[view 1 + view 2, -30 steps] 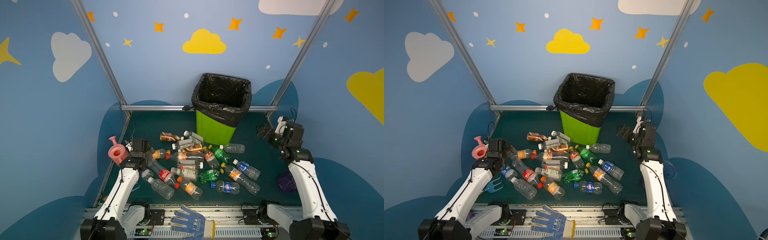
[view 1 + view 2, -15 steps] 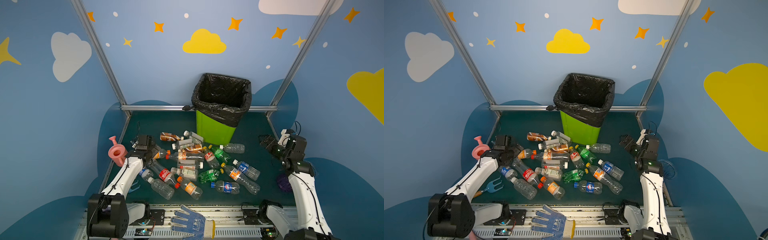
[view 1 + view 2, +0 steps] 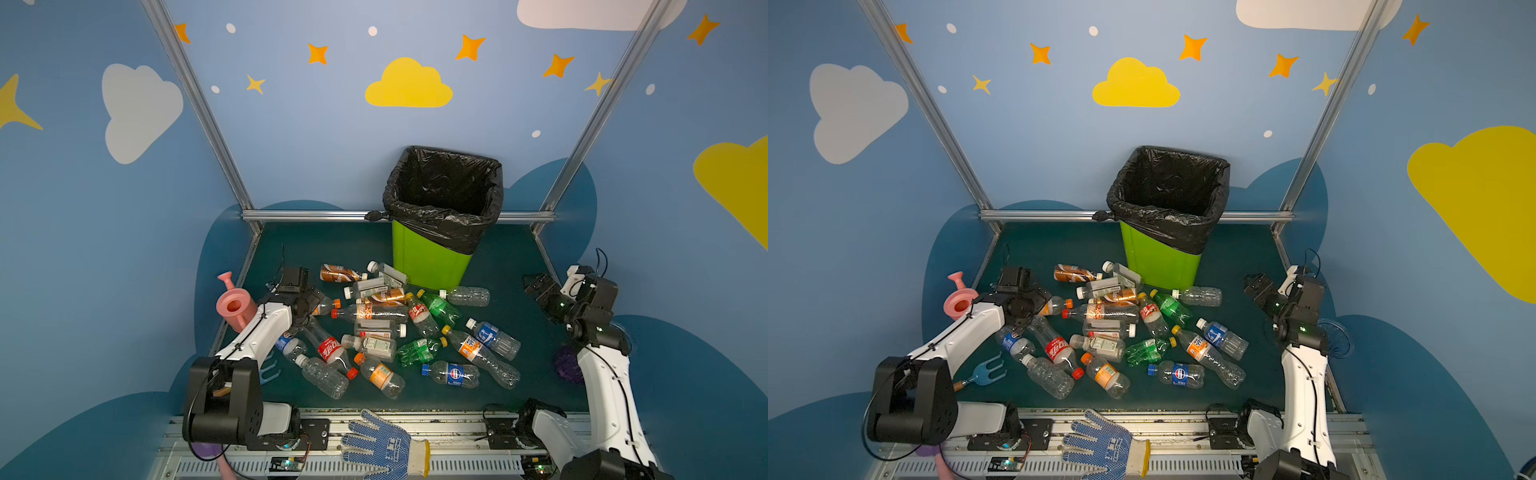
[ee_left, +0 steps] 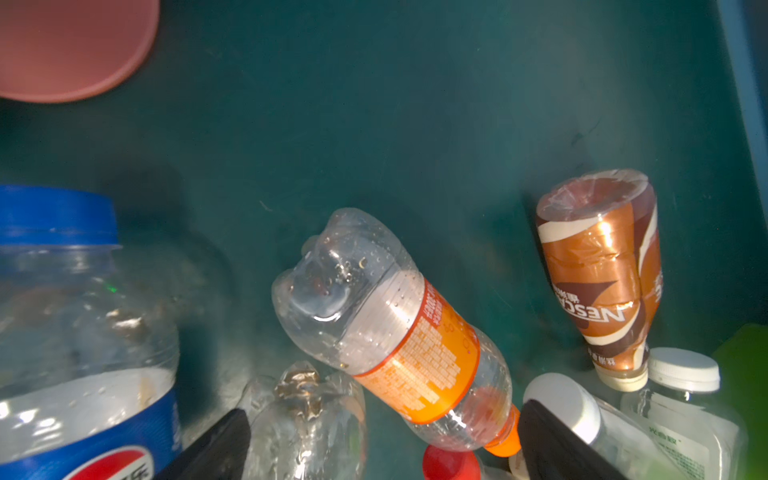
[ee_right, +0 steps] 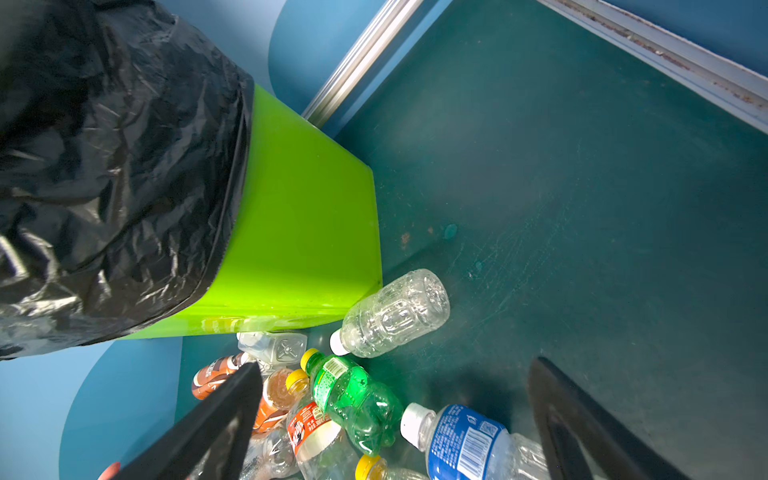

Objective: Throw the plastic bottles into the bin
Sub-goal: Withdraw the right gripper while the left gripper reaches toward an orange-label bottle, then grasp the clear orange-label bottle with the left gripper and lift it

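L jaws apart, cap end of orange-label bottle [image 4: 399, 332] between them, unclamped. R jaws apart, empty; green bottle [image 5: 353, 399] ahead, bin [image 5: 299, 232] beyond.

You see a bright green bin [image 3: 428, 262] lined with a black bag [image 3: 440, 232]. The clear and green plastic bottles [image 3: 368, 311] carry orange, red, blue, brown, green or white labels. The watering can [image 3: 235, 307] is pink. The glove [image 3: 380, 442] is speckled blue and white.

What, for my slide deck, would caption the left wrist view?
Open left gripper frames an orange-labelled bottle lying near a brown-labelled bottle on the dark green table.
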Controlling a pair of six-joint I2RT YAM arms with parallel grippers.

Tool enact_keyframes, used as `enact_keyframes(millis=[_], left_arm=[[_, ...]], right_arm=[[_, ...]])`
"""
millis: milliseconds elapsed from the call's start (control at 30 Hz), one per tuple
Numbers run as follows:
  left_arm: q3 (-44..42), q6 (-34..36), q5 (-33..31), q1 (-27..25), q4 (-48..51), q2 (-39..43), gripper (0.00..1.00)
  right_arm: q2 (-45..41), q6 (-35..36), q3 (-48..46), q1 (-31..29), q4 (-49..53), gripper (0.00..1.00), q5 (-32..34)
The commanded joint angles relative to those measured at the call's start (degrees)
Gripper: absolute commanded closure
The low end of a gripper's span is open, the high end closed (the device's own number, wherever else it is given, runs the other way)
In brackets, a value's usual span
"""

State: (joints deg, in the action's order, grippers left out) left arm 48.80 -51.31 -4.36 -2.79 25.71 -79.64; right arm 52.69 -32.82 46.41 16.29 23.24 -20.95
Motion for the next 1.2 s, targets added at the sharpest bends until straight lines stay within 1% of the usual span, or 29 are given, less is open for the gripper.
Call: enact_keyframes(millis=[0,300,600,767,1067,1167], left_arm=[[2.35,0.08,-0.52,0.25,0.33,-2.30,0.01],[6.43,2.53,0.90,1.11,0.45,-8.81,0.01],[7.00,3.27,2.51,2.78,-2.11,-12.98,0.02],[8.95,4.54,3.23,3.29,-2.98,-15.62,0.03],[11.84,4.73,7.16,3.71,-4.72,-20.46,0.07],[12.15,4.59,7.85,3.84,-5.56,-20.94,0.12]], right_arm=[[-0.30,-0.36,-0.49,0.71,-0.66,0.02,-0.98],[-1.36,-0.10,-1.32,1.91,0.45,0.02,-0.79],[-2.38,-0.09,-1.72,2.67,1.53,0.02,-0.67],[-3.02,0.82,-2.00,2.91,2.83,0.02,0.12],[-2.28,1.70,-3.21,3.04,3.25,0.02,0.03],[-2.01,1.97,-2.85,3.12,3.42,0.02,-0.13]])
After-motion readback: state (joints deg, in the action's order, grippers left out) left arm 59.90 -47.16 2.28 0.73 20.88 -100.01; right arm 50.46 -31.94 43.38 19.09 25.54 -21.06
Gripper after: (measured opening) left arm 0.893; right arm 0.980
